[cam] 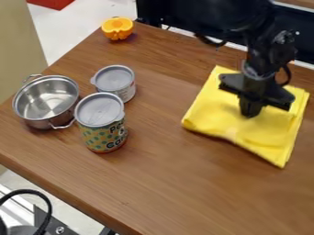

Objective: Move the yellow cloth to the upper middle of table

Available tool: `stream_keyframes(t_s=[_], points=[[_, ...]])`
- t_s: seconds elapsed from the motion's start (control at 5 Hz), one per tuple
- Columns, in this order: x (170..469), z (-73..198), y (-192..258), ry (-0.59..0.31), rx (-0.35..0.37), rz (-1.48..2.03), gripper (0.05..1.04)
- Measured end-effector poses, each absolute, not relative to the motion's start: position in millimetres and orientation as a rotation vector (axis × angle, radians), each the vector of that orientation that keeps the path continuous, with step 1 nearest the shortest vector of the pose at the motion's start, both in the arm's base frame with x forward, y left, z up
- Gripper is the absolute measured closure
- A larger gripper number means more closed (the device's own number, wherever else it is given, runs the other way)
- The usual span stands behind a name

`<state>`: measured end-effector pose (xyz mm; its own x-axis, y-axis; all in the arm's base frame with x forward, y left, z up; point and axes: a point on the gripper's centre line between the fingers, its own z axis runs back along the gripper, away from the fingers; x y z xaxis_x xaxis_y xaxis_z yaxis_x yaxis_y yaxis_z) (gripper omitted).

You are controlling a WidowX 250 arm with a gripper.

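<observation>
Cloth (245, 128), yellow and loosely folded, is spread on the upper right part of the wooden table (159, 183), with its near corner pointed down the view. By the task it is to be brought to the upper middle, so a modest shift leftwards and slightly up would be called for. The gripper (250, 113) is held over the middle of the fabric, presumably so that the weight can be shared evenly on both sides when it is dragged or lifted. A metal pot (46, 101) and 2 lidded cans, a short can (114, 81) and a tall can (100, 121), are grouped at the left, well apart from the cloth; they need not be disturbed. Half an orange (117, 28) is set by the far edge.

The claw's fingers appear pressed together, no gap being visible, and cloth seems to be touched by their tips. Whether a fold is pinched cannot be told.
</observation>
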<state>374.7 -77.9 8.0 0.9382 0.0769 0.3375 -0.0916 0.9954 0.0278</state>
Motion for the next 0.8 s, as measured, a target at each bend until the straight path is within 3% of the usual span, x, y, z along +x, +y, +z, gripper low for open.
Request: stream_keyframes(t_s=[0.8], points=[[405,6,-28,-0.287,0.168,0.092,1.031]])
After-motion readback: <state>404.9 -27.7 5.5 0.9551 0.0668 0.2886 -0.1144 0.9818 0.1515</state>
